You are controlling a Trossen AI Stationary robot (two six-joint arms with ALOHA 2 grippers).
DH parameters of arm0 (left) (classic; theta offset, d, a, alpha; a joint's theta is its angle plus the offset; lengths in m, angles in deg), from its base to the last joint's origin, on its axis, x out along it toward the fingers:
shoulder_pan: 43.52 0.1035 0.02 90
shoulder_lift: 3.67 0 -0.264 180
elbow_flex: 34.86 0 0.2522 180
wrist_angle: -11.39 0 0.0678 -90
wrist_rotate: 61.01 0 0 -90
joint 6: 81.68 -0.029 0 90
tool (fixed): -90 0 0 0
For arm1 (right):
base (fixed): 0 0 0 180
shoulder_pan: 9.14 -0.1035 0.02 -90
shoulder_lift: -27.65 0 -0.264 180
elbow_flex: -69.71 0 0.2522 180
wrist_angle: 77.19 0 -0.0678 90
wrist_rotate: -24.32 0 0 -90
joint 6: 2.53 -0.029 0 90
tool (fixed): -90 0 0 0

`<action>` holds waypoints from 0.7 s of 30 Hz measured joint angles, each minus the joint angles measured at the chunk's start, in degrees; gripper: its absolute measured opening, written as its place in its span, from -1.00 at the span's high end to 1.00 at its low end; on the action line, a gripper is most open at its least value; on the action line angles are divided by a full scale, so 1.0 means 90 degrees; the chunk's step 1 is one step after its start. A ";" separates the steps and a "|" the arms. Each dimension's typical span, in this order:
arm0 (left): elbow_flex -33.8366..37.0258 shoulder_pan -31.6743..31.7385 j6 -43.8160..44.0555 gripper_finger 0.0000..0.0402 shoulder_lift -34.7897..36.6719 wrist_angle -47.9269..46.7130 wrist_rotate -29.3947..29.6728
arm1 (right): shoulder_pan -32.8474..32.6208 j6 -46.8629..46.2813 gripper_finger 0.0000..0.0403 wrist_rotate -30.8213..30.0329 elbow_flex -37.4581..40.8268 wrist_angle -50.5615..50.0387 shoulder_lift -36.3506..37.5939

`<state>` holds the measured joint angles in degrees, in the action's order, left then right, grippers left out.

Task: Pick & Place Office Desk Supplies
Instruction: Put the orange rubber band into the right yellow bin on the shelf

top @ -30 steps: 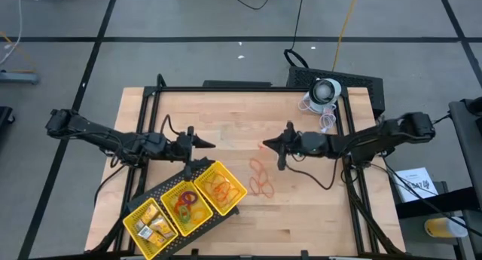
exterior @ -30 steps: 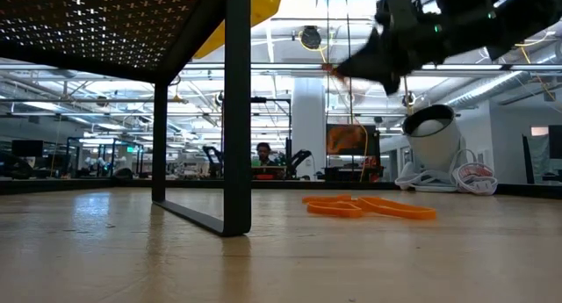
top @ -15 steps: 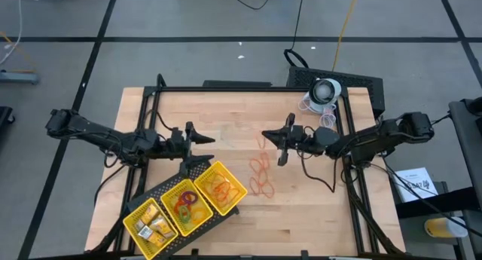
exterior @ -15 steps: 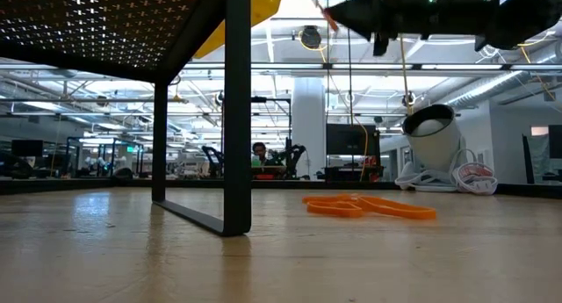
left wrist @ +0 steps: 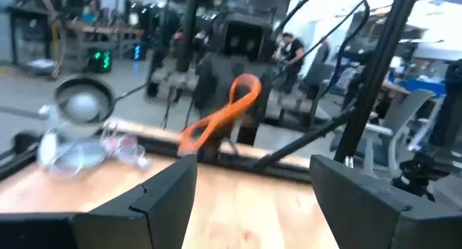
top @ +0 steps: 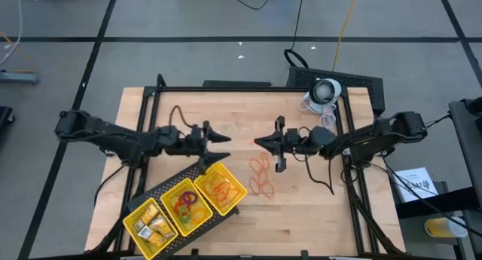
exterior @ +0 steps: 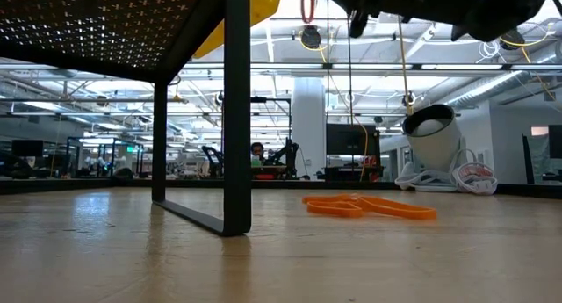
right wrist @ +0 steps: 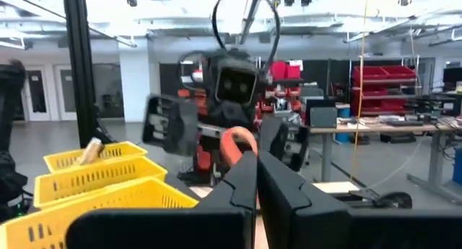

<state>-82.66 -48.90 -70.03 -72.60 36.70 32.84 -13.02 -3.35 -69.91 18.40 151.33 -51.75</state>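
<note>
Loose rubber-band loops (top: 260, 175) lie right of the tray (top: 152, 209).

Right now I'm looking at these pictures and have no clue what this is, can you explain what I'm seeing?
Two robot arms work over a wooden table. One picture looks straight down, one sits at tabletop height, and two come from cameras on the wrists. The right gripper is shut on an orange rubber band, held up in the air. The left gripper is open, facing it above a yellow tray of small supplies. More orange bands lie loose on the table.
</note>
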 joint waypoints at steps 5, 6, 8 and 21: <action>-0.0565 0.0072 -0.0142 -0.36 -0.0774 0.0346 -0.0475 | 0.0002 0.0000 1.00 0.0007 -0.0250 0.0023 -0.0323; -0.0665 0.0072 -0.0158 -0.36 -0.0896 0.0326 -0.0514 | -0.0005 -0.0002 1.00 0.0034 -0.0264 0.0024 -0.0352; -0.0873 0.0072 -0.0226 -0.36 -0.1126 0.0301 -0.0560 | -0.0014 -0.0002 1.00 0.0170 -0.0391 0.0081 -0.0452; -0.1515 0.0072 -0.0717 -0.36 -0.1798 0.0296 -0.0415 | -0.0083 0.0004 1.00 0.0173 -0.0490 0.0058 -0.0563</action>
<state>-96.30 -48.26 -76.48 -88.79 39.37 29.10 -13.76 -3.32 -68.36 13.99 151.85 -56.82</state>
